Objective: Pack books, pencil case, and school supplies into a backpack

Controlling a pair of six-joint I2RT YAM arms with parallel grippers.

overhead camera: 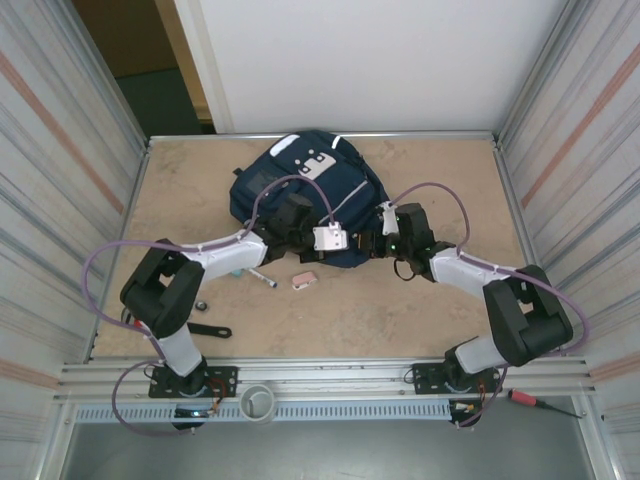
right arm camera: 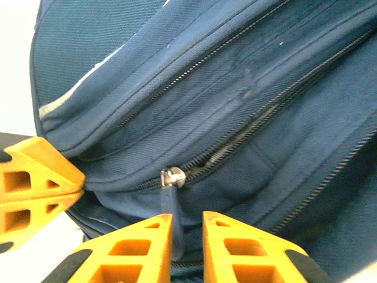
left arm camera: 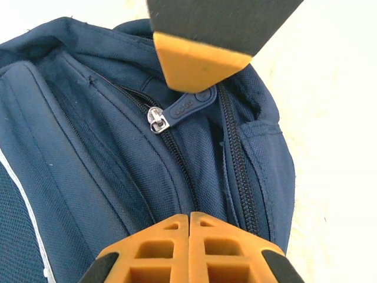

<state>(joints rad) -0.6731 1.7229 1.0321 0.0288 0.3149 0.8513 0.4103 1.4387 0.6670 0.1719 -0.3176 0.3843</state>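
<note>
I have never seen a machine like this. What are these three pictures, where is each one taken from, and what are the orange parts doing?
Two robot arms are bolted at a table's near edge. The top picture looks down from above; the other two come from cameras on each wrist. The orange pieces are gripper fingers. The left gripper is open around a zipper pull on the navy backpack. The right gripper has the same zipper pull between its nearly closed fingers; whether it grips is unclear. On the table lie a marker, a small pink eraser and a black spanner.

Backpack (overhead camera: 300,190) near edge under arms
</note>
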